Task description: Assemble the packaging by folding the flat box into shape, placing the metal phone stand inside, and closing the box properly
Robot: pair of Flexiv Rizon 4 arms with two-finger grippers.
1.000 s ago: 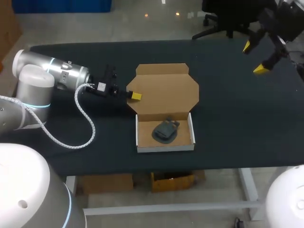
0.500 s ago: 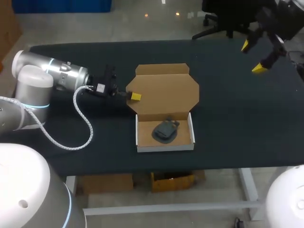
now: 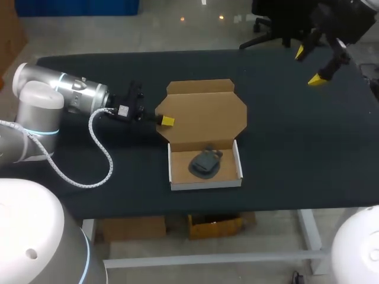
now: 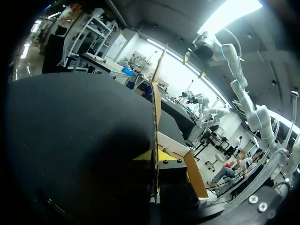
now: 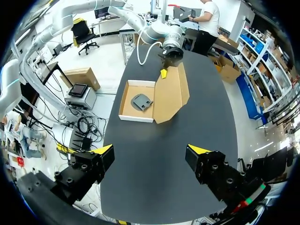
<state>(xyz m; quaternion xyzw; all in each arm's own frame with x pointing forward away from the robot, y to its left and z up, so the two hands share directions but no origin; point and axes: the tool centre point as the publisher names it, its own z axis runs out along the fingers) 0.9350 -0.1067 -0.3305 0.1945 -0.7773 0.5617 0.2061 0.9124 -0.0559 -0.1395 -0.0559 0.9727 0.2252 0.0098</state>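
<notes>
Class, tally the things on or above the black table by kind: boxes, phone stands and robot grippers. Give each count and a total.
1 brown cardboard box, lid open
1 dark metal phone stand, inside the box
2 yellow-tipped grippers: left gripper, right gripper
Total: 4

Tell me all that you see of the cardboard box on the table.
The box is cardboard, brown inside with white outer walls. Its shallow tray sits on the black table, holding the dark phone stand. The lid, with angled corners, is open behind the tray and looks tilted up. The left gripper holds its left edge between its fingers.
</notes>
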